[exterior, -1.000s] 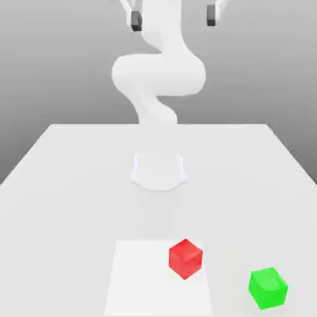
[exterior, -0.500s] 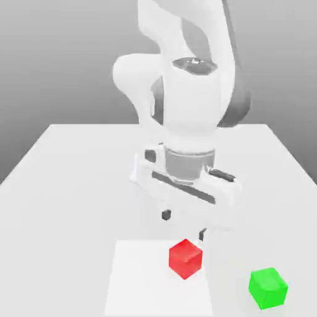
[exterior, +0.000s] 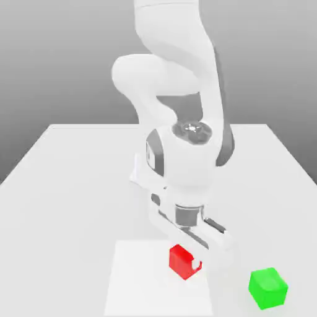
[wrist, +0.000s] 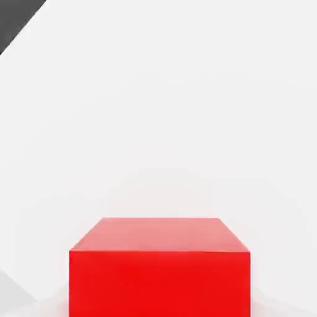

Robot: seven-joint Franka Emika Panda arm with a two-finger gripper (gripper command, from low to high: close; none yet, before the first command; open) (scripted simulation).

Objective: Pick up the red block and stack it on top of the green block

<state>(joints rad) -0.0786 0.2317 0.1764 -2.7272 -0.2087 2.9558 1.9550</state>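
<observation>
Here the red block (exterior: 181,260) sits on the pale square patch (exterior: 133,278) of the white surface (exterior: 68,186), with the green block (exterior: 268,288) well apart from it toward the exterior view's right and slightly nearer the camera. The red block looks like a small rigid cube with plain, glossy faces, so it is probably light and will not deform, though the smooth sides may be a little slippery; the sensible hold is on two opposite vertical faces, centred, so it does not twist when lifted. The end effector (exterior: 193,259) is lowered right over the cube, its body hiding the block's far upper part, and a small white fingertip (exterior: 198,267) shows by the block's right-hand face. Whether the fingers stand apart or are pressed on the cube cannot be told. In the hand view the red block (wrist: 160,266) sits close and square-on, resting on the surface.
</observation>
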